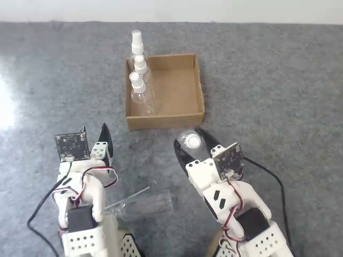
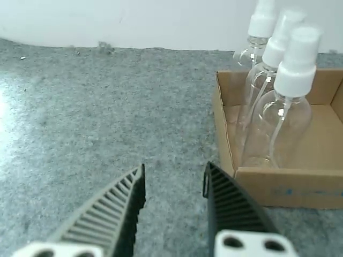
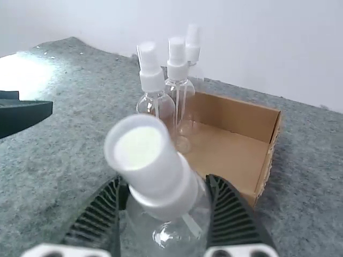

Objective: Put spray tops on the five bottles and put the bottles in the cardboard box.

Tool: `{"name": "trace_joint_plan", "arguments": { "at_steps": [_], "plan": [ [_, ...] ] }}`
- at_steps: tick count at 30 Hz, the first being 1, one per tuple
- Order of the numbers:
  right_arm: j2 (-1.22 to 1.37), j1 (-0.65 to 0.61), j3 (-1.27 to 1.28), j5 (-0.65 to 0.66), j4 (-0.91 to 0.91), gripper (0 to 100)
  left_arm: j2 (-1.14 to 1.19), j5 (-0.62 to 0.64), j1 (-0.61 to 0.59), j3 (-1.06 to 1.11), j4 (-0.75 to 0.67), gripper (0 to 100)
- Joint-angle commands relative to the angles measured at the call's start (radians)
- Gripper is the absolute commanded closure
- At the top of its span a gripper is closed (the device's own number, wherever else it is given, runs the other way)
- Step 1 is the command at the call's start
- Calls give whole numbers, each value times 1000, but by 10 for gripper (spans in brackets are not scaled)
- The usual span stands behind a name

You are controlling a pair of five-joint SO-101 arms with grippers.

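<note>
Fourth bottle [image 1: 191, 141], spray top on: clamped in right gripper [image 3: 163, 183], just short of box [image 1: 166, 120] front wall.
Three topped bottles [image 1: 141, 99]: standing along box side wall.
Fifth bottle [image 1: 147, 205]: apparently topless, lying well short of box.
Left gripper [image 2: 174, 168]: fingers spread, empty.

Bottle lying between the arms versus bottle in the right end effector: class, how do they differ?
The lying bottle rests sideways on the grey mat, ungripped; the held bottle sits in the right end effector, cap upward. The held bottle wears a white spray top; the lying bottle's neck is unclear. Both are clear, outside the cardboard box.
</note>
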Motion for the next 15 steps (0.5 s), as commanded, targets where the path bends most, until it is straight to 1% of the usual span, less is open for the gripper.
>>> {"name": "trace_joint_plan", "arguments": {
  "at_steps": [1,5,8,10,15],
  "plan": [
    [-10,8,-147,3,-12,979,-15,3,-8,-8,0,834],
    [-8,8,-239,3,-12,979,-15,6,-8,-8,0,834],
    [-8,8,-279,58,-21,979,-15,6,-8,-8,0,834],
    [-8,8,-285,86,-70,979,-15,8,-8,-8,0,834],
    [-7,8,-287,87,-189,979,-15,9,-8,-10,0,834]
  ]
}}
